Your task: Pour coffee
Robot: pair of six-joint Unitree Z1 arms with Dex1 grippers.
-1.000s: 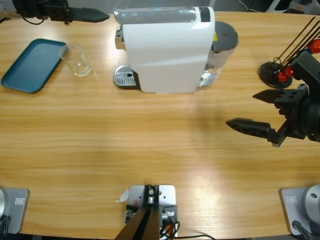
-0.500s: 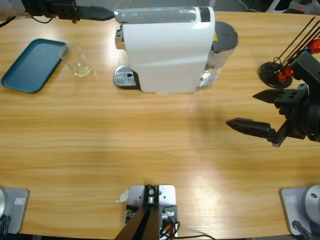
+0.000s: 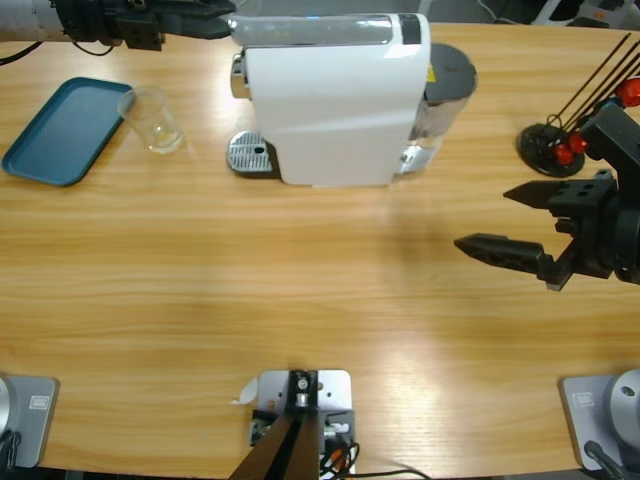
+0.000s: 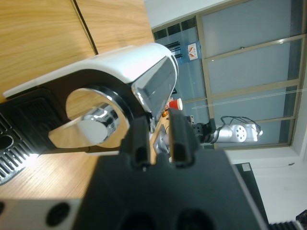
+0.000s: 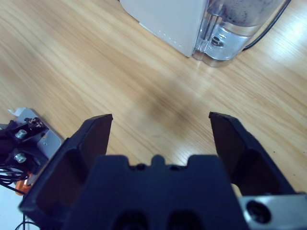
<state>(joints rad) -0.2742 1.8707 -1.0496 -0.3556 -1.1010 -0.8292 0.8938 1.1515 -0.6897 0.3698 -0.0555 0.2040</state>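
— Along the far edge of the worktop (image 3: 300,300), what is sitting in the way?

— One white coffee machine (image 3: 335,100) is taking up the middle, with its metal drip tray (image 3: 248,153) sticking out on one side and its clear water tank (image 3: 440,110) on the other. One clear glass (image 3: 152,120) is standing just beside one blue tray (image 3: 62,130), off to the side of the drip tray. No coffee is showing in it that I can make out (the glass is looking bare from above).

— And the two arms?

— The left gripper (image 3: 215,18) is reaching along the back edge, right at the machine's top corner; its jaws are sitting close together with only a thin gap, closing on the end of the machine's top lever. The right gripper (image 3: 520,225) is hanging over bare wood near the opposite side edge, jaws spread wide and holding nothing.

— Anything else over there?

— One black stand (image 3: 545,140) with thin rods and red capsules (image 3: 570,150) is standing just behind the right gripper.

— Open room?

— The whole front half of the worktop is lying free between the machine and the near edge.
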